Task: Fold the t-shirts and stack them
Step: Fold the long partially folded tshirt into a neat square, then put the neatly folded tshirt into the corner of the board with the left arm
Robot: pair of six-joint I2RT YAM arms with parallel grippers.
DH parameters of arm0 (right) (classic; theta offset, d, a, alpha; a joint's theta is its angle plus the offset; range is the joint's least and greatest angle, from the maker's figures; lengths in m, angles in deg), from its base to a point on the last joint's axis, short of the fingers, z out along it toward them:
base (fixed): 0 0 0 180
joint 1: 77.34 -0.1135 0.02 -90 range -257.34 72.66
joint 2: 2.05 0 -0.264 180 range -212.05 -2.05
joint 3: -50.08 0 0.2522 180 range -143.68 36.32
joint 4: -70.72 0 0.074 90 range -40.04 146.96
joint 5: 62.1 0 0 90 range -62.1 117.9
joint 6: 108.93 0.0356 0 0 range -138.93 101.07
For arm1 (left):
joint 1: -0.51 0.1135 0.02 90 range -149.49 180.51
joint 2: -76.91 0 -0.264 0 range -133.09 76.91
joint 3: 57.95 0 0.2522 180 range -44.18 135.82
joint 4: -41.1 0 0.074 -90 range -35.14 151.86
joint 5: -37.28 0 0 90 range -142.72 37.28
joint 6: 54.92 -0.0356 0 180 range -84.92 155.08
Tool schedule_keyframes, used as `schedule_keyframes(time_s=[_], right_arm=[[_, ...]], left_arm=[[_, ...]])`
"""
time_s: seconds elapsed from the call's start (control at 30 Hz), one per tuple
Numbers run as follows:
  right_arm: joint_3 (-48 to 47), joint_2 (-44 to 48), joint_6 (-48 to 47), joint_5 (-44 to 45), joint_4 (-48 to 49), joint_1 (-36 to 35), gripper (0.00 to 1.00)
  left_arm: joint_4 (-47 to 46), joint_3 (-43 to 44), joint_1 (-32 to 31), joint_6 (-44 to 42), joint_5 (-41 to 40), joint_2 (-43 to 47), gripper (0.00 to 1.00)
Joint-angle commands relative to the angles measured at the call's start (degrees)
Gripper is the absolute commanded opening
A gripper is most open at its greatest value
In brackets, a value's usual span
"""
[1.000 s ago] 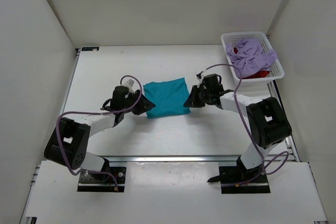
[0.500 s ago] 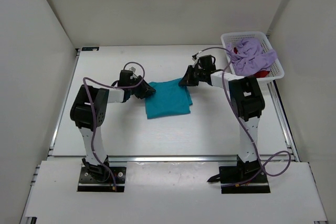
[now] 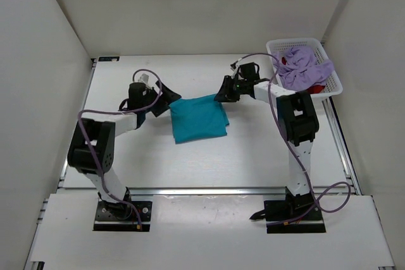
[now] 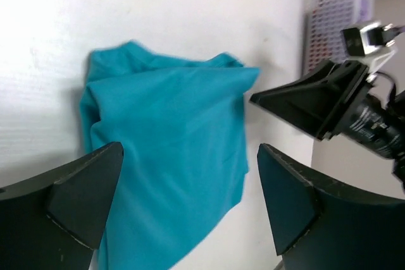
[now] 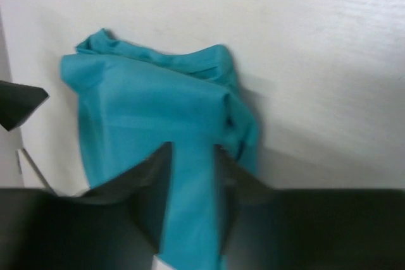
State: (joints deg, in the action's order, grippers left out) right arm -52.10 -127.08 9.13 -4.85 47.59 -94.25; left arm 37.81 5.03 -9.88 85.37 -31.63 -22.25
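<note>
A folded teal t-shirt lies flat mid-table. My left gripper hovers at its far left corner, wide open; in the left wrist view the teal t-shirt lies below the spread fingers, untouched. My right gripper is at the shirt's far right corner. Its jaws stand a narrow gap apart, over the teal t-shirt seen through that gap. A lavender t-shirt is heaped in the basket over a deep red one.
The white mesh basket stands at the table's far right corner, just right of the right arm. White walls close in the table on the left, back and right. The right gripper shows in the left wrist view.
Both grippers moved from the shirt's sides up to its far corners. The left gripper let go, opened wide and drew back left. The right gripper's jaws have parted a little.
</note>
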Motion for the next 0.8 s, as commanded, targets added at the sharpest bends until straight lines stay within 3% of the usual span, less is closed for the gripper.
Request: schedule_keyframes(time_s=[0.0,0.13,0.17,0.2,0.23,0.3,0.37,0.43,0.57,0.67,0.73,0.77], right_arm=[[1.49,10.31,-1.42,-0.12,1.1,-1.28,0.36],[12.71,20.43,-0.72,1.11,4.35,-2.08,0.51],[17.62,24.62,-0.02,1.63,6.97,-2.25,0.54],[19.85,29.01,0.33,2.07,8.99,-2.25,0.55],[24.65,32.71,1.64,1.82,11.02,-2.69,0.57],[31.19,37.9,2.0,1.73,14.36,-2.69,0.6],[38.91,42.84,2.53,2.43,15.77,-3.04,0.61],[44.44,48.8,3.76,3.39,17.79,-3.39,0.61],[53.95,54.89,5.08,2.35,20.44,-2.87,0.63],[56.95,57.44,5.87,2.08,22.02,-2.69,0.63],[57.83,57.36,5.7,1.47,23.07,-2.69,0.63],[58.27,57.18,6.22,1.55,22.82,-2.78,0.62]], left_arm=[[3.77,-0.16,1.95,-5.36,-2.36,7.56,0.98],[9.48,-2.63,2.66,-9.4,-3.58,9.59,0.98],[10.28,-3.15,2.22,-10.02,-4.63,9.85,0.84],[11.6,-4.2,1.52,-10.72,-4.99,10.29,0.59],[13.18,-4.38,1.34,-11.17,-5.08,9.77,0.48],[16.25,-4.38,0.2,-12.4,-5.35,8.02,0.43],[16.36,-5.88,-0.68,-12.67,-5.52,7.14,0.46],[16.1,-6.84,-1.64,-12.92,-5.26,5.65,0.59],[15.14,-5.88,-2.79,-12.84,-4.66,1.52,0.73],[12.15,-5.0,-4.11,-11.26,-3.68,-1.3,0.64],[10.05,-2.82,-6.56,-9.68,-1.58,-4.63,0.44],[8.38,-1.5,-6.83,-8.55,-1.31,-6.47,0.41]])
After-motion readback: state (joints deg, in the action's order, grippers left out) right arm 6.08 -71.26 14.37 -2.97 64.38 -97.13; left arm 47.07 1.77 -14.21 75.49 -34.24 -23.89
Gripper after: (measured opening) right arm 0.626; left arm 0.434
